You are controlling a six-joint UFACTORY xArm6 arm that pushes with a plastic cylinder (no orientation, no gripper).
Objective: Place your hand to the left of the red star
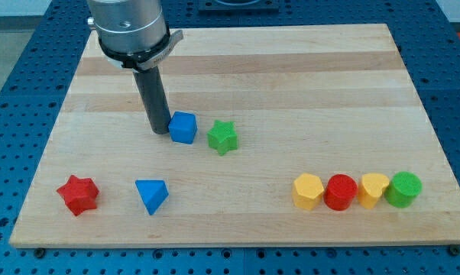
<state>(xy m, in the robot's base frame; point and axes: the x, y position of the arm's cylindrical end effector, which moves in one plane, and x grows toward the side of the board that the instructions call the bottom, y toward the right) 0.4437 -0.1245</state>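
Rod hanging down from the grey cylindrical arm housing (128, 30) at the view's top left, my tip (160, 133) sitting on the wooden surface (291, 92). Tip is resting just beside the blue cube (183, 127), on the cube's left side in the view; touching or a hair apart, cannot tell. End effector is a bare rod, nothing that releases or clenches, and it is grasping nothing.

Camera view, upper middle: green star (223, 137) is lying just right of the blue cube, the two near each other but apart.

Camera view, lower left: red star (79, 194) is sitting near the surface's bottom left corner, well apart from my tip, which is standing above it and to its right in the view. Blue triangular block (151, 195) is lying to the right of the red star, apart from it, below the blue cube.

Camera view, lower right: four blocks are lining up in a row, each touching or nearly touching the next. From the view's left: yellow hexagonal block (307, 191), red cylinder (340, 192), second yellow block (373, 190) whose shape I cannot make out, green cylinder (404, 189).

Blue perforated base (16, 84) is showing around the surface's edges.
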